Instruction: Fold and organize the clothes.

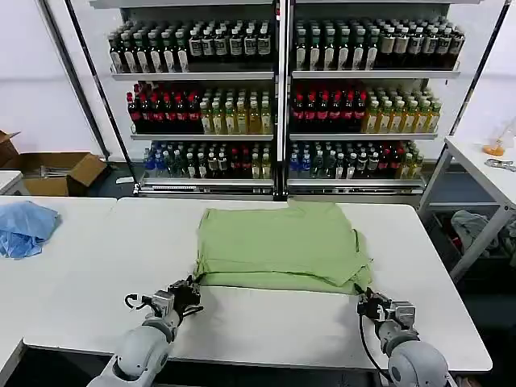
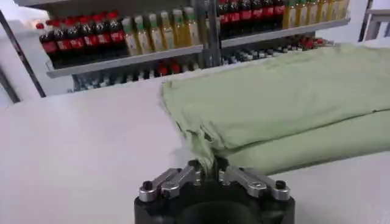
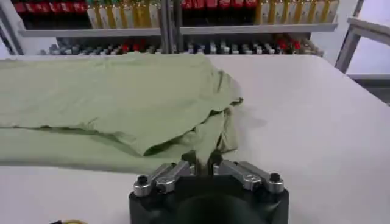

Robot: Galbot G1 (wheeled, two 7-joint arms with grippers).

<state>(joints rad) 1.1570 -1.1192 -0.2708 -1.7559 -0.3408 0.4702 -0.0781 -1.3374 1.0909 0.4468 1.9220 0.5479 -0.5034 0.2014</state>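
Observation:
The light green shirt [image 1: 278, 244] lies folded flat in the middle of the white table [image 1: 105, 266], plain side up. My left gripper [image 1: 192, 286] is at the shirt's near left corner, shut on a pinch of the fabric [image 2: 204, 152]. At the near right corner, my right gripper [image 1: 363, 300] is likewise shut on the shirt's edge [image 3: 207, 143]. In the left wrist view the left gripper [image 2: 209, 172] has cloth bunched between its jaws. In the right wrist view the right gripper [image 3: 202, 163] grips a fold hanging from the layered hem.
A light blue cloth [image 1: 24, 227] sits at the far left on a neighbouring table. Shelves of bottles [image 1: 278, 105] stand behind the table. A cardboard box [image 1: 56, 171] is on the floor at left, and another table [image 1: 484, 173] stands at right.

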